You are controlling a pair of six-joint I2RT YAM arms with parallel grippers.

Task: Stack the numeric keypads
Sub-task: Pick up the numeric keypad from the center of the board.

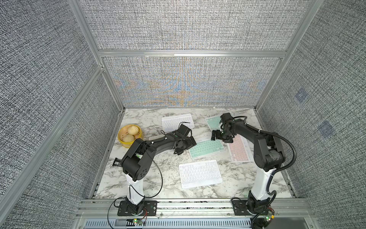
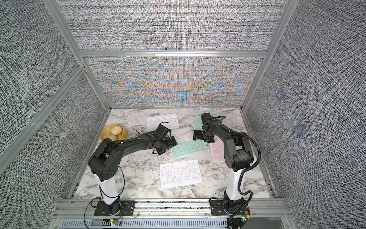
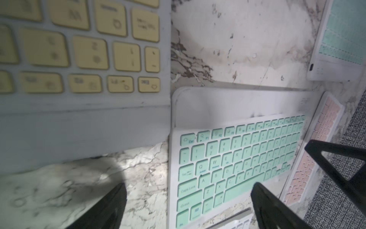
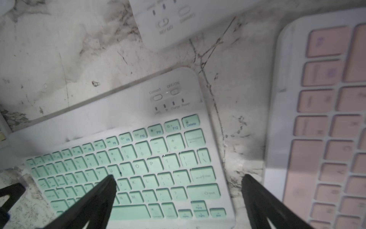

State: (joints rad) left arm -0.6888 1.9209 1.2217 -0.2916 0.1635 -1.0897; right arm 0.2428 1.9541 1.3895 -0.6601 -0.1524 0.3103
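Note:
Several keypads lie flat on the marble table. A mint keypad [image 1: 206, 148] sits mid-table, with my left gripper [image 1: 185, 145] open over its left end and my right gripper [image 1: 220, 136] open over its right end. In the left wrist view the gripper [image 3: 188, 204] straddles the mint keypad [image 3: 233, 158], beside a yellow keypad [image 3: 85, 49]. In the right wrist view the gripper [image 4: 178, 188] spans the mint keypad [image 4: 138, 168], next to the pink keypad [image 4: 326, 128]. White keypads lie at the back [image 1: 177, 122] and the front [image 1: 200, 173]. A second mint keypad [image 1: 213, 122] is at the back right.
A yellow steamer basket [image 1: 121, 133] with two buns stands at the left wall. A small black packet [image 1: 116, 161] lies by the left arm's elbow. Fabric walls close three sides, and a metal rail [image 1: 194, 204] runs along the front.

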